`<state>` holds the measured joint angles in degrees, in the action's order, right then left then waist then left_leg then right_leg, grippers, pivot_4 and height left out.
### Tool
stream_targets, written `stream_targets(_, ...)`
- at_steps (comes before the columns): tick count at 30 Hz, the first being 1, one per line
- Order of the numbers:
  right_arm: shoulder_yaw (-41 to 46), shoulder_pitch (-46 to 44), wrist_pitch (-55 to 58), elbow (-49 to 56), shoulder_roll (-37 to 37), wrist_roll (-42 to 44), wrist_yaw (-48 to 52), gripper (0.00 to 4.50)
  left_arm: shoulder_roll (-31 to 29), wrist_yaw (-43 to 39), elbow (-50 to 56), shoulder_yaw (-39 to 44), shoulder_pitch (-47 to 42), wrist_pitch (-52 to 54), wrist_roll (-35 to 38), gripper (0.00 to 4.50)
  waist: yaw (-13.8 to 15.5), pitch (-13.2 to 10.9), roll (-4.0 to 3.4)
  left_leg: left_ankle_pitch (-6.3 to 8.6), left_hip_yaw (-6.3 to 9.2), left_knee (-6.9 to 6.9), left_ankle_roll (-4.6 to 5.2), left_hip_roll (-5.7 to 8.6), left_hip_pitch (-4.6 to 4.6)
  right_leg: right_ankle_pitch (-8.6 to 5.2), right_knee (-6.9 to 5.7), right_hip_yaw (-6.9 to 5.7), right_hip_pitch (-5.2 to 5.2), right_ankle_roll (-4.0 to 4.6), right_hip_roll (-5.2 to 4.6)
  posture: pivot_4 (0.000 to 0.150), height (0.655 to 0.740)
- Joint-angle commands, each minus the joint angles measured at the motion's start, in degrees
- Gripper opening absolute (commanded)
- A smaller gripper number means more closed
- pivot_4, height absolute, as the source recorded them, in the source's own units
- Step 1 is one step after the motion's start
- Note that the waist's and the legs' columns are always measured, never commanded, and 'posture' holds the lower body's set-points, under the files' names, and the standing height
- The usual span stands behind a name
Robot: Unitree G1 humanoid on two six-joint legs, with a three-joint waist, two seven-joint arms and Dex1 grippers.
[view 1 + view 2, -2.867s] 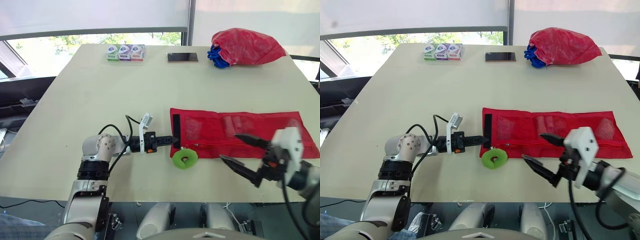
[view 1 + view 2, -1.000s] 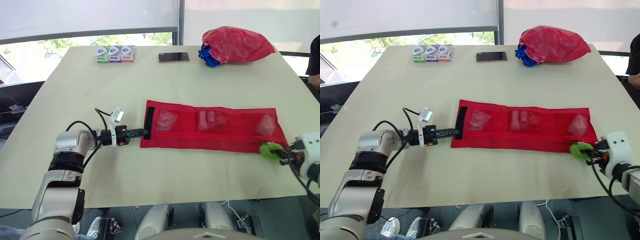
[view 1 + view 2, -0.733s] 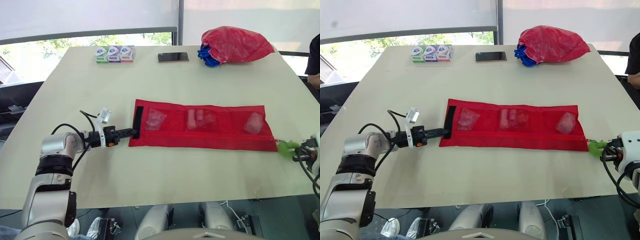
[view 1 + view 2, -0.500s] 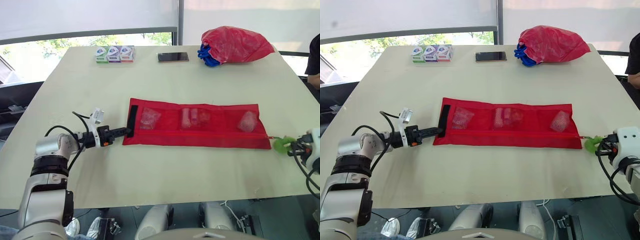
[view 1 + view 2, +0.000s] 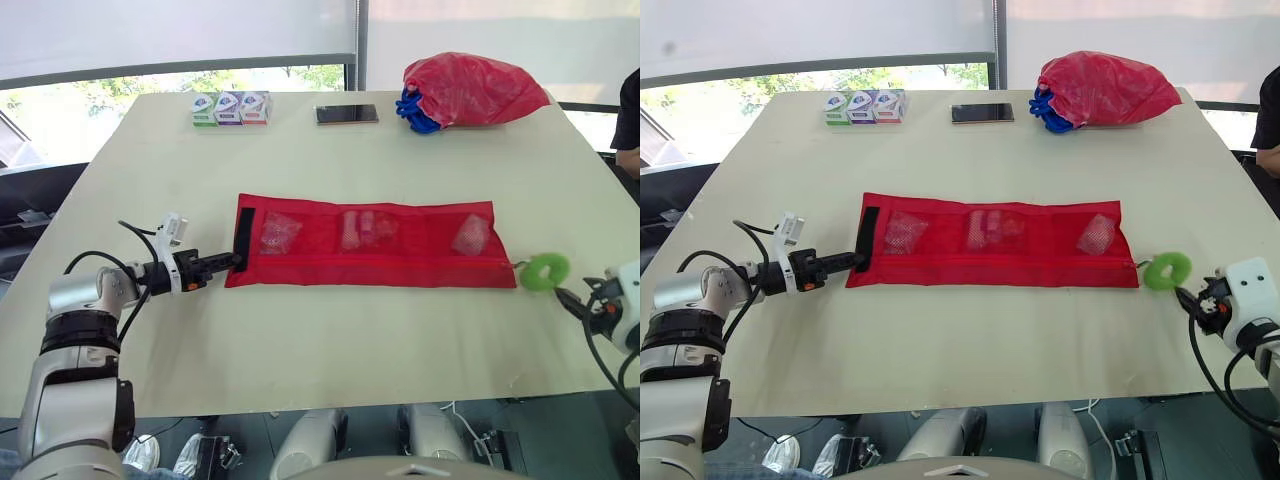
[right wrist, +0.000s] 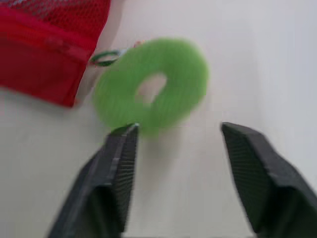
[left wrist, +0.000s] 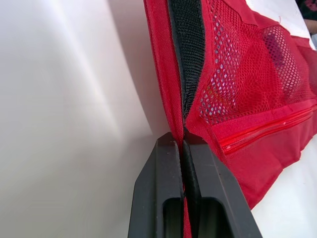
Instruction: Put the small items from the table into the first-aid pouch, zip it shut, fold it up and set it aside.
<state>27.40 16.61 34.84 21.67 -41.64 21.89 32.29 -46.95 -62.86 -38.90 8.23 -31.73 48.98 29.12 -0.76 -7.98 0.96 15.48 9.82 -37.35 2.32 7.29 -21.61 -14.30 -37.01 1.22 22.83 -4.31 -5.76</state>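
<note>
Just beyond spread right fingers [image 6: 114,188], green ring [image 6: 153,84]; left fingers [image 7: 158,198] pinch pouch [image 5: 370,255] edge.

Open table [image 5: 330,340] around pouch [image 5: 370,264]; boxes [image 5: 230,108], phone [image 5: 347,114], bag [image 5: 475,88] line far edge

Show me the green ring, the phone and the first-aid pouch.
green ring [image 6: 190,79], right wrist view, on the band beside the hole
phone [image 5: 347,114], left eye view, middle of the screen
first-aid pouch [image 5: 370,275], left eye view, red strip below the zipper
</note>
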Motion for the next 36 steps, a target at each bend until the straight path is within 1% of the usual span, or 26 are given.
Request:
stream_targets(1,4.25,1.42,-0.99,2.97,-1.26,1.79,3.09,4.49,-1.92,0.12,-1.53,0.6,-0.73,-1.91,-2.37,0.0,-0.02,0.0,0.0,0.0,0.0,0.0,0.0,0.0,0.0,0.0,0.0,0.0,0.0,0.0,-0.01,0.15,0.74)
stream_targets(5,2.78,0.59,-0.12,4.69,0.3,3.78,3.61,4.49,-2.08,-1.83,-6.17,-0.65,-1.37,-6.97,-5.27,0.0,-0.01,0.0,0.0,0.0,0.0,0.0,0.0,0.0,0.01,0.0,0.0,-0.01,-0.01,0.0,-0.02,0.15,0.74)
stream_targets(10,-0.26,-1.48,0.77,7.37,3.15,5.67,2.54,4.49,-2.39,-2.82,-8.86,-0.62,-2.64,-12.08,-7.55,0.0,0.0,0.05,-0.03,-0.01,0.01,0.0,-0.02,-0.03,0.02,0.0,-0.02,0.0,-0.01,0.01,-0.05,0.15,0.74)
stream_targets(11,-0.65,-1.66,0.85,7.66,3.54,5.88,2.41,4.5,-2.62,-3.07,-9.35,-0.59,-2.98,-12.27,-7.76,0.66,0.04,0.04,-0.03,-0.01,0.01,0.0,-0.02,-0.03,0.02,0.0,-0.02,0.0,-0.02,0.01,-0.05,0.15,0.74)
stream_targets(13,-2.55,-2.22,-0.33,8.4,5.53,5.58,1.37,4.5,-3.87,-4.13,-10.15,-0.78,-3.92,-13.96,-8.61,1.32,0.01,0.05,-0.01,-0.01,0.01,0.0,-0.02,-0.03,0.02,0.0,-0.02,-0.01,-0.02,0.01,-0.06,0.15,0.74)
stream_targets(15,-4.38,-2.32,-0.31,9.52,7.24,5.74,0.46,4.5,-4.78,-4.93,-11.15,-0.89,-5.06,-16.48,-9.65,2.31,-0.06,0.05,-0.02,-0.01,0.02,0.01,-0.02,-0.03,0.02,0.0,-0.03,-0.01,0.0,0.01,-0.04,0.15,0.74)
stream_targets(16,-4.81,-2.44,0.38,10.23,8.35,6.62,-0.18,4.5,-5.4,-6.34,-9.69,-1.26,-5.29,-18.13,-10.1,2.84,-0.03,0.05,-0.02,-0.01,0.01,0.02,-0.02,-0.03,0.02,0.0,-0.03,0.01,0.01,0.01,-0.04,0.15,0.74)
stream_targets(17,-5.03,-2.53,0.86,10.69,9.08,7.26,-0.63,4.5,-5.81,-7.48,-8.63,-1.55,-5.44,-19.33,-10.47,3.14,0.05,0.05,-0.01,-0.01,0.01,0.02,-0.02,-0.03,0.01,0.0,-0.02,0.0,0.02,0.01,-0.03,0.15,0.74)
stream_targets(18,-4.96,-2.71,1.98,11.29,9.87,8.7,-0.96,4.5,-6.34,-9.63,-5.97,-2.2,-5.05,-20.64,-10.67,3.56,0.12,0.04,-0.02,-0.01,0.01,0.02,-0.02,-0.03,-0.01,0.0,-0.02,-0.01,0.01,0.02,-0.04,0.15,0.74)
stream_targets(19,-4.86,-2.83,2.79,11.68,10.33,9.7,-1.2,4.5,-6.64,-11.1,-4.25,-2.6,-4.76,-21.51,-10.85,4.09,0.14,0.03,-0.01,-0.01,0.01,0.01,-0.02,-0.02,-0.03,0.01,-0.02,-0.01,0.02,0.02,-0.04,0.15,0.74)
stream_targets(20,-4.73,-2.93,3.82,12.18,10.72,10.96,-1.46,4.5,-6.73,-12.59,-1.92,-2.46,-4.46,-21.99,-10.34,4.49,0.3,0.03,0.0,-0.01,0.01,0.0,-0.02,-0.02,-0.07,0.01,-0.02,-0.01,0.04,0.02,-0.05,0.15,0.74)
stream_targets(22,-4.47,-3.24,6.44,13.54,11.8,13.86,-3.07,4.5,-6.61,-15.14,4.54,-1.68,-4.31,-21.38,-8.43,4.49,0.69,0.03,0.04,-0.01,0.04,-0.04,-0.01,0.01,-0.12,0.02,-0.01,-0.04,0.04,0.03,-0.07,0.15,0.74)
stream_targets(25,-4.72,-4.07,12.02,14.78,14.53,17.75,-8.2,4.5,-5.65,-18.42,17.5,-2.31,-4.37,-22.03,-5.97,4.49,1.08,0.01,0.1,-0.01,0.09,-0.06,-0.02,0.0,-0.15,0.03,0.0,-0.03,0.04,0.05,-0.13,0.15,0.74)
stream_targets(28,-4.0,-5.74,17.57,15.25,18.98,21.62,-15.95,4.5,-4.53,-18.32,26.91,-4.08,-6.41,-18.46,-4.02,4.49,1.16,-0.01,0.07,-0.01,0.09,-0.03,-0.01,0.0,-0.14,0.03,0.02,0.08,0.05,0.06,-0.14,0.15,0.74)
stream_targets(30,-2.71,-7.16,20.79,15.55,23.05,24.76,-22.18,4.5,-3.07,-18.09,33.24,-4.94,-8.65,-14.43,-0.77,4.49,1.21,-0.03,0.03,-0.02,0.11,-0.03,-0.02,0.0,-0.13,0.03,0.01,0.09,0.05,0.06,-0.12,0.15,0.74)
stream_targets(33,-0.93,-8.59,23.75,16.32,28.5,30.58,-29.73,4.5,-1.11,-18.25,40.33,-6.33,-11.09,-11.61,2.58,4.49,1.2,-0.04,0.03,-0.02,0.08,-0.03,-0.02,0.0,-0.14,0.03,-0.01,0.07,0.07,0.07,-0.09,0.15,0.74)
stream_targets(36,-0.21,-9.24,25.12,16.58,33.81,36.54,-37.69,4.5,0.36,-18.08,44.46,-7.25,-13.53,-8.87,5.67,4.49,0.74,-0.05,-0.01,-0.02,0.05,0.03,-0.02,0.0,-0.11,0.04,-0.01,0.05,0.11,0.07,-0.05,0.15,0.74)
